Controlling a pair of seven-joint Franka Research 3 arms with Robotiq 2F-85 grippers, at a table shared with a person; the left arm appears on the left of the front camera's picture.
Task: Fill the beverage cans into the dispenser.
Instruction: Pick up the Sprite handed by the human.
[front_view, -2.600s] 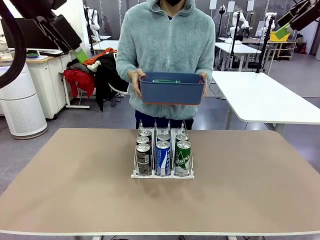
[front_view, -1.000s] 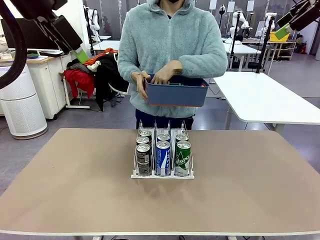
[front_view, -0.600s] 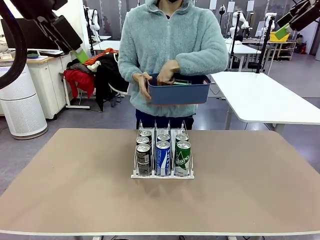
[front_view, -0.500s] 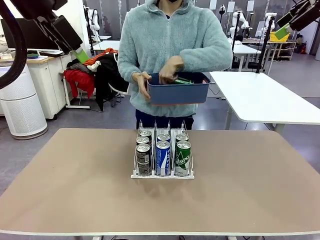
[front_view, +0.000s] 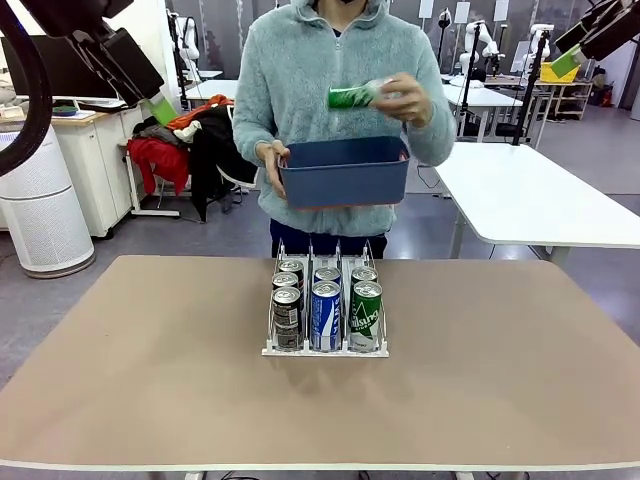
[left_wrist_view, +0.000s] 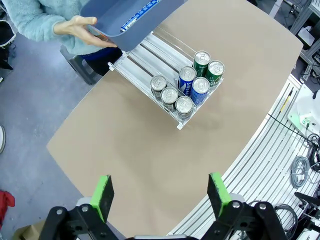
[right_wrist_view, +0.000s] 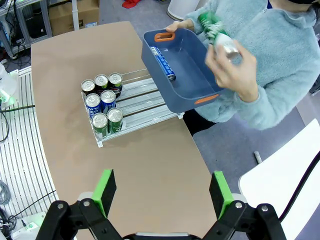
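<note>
Both grippers idle up high, nothing in either. L gripper (left_wrist_view: 161, 193): jaws spread full wide, green pads (left_wrist_view: 103, 194) well apart, touching nothing. I see it looking down on the tabletop (left_wrist_view: 150, 150) from well above. R gripper (right_wrist_view: 163, 193): same, jaws wide, holding nothing, also well clear of the tabletop. In front cam both arms sit at the top corners, L top-left, R top-right.

Dispenser (front_view: 325, 352) is mid-tabletop, front lip toward my side. I count 7 cans (left_wrist_view: 186, 85) standing upright at the front end: L lane 3 black, mid lane 2 blue/white, R lane 2 green. Rear part of all lanes bare, rails showing in both wrist cams.

Person at far side holds the dark blue bin (front_view: 345, 185) w/ one hand (front_view: 270, 160) on its side, bin above the dispenser's rear end, not touching it. Other hand (front_view: 405, 95) is raised above the bin, gripping a green can (front_view: 350, 96) lying roughly sideways, silver top blurred in R wrist cam. One blue/white can (right_wrist_view: 162, 62) lies on its side on the bin floor.
</note>
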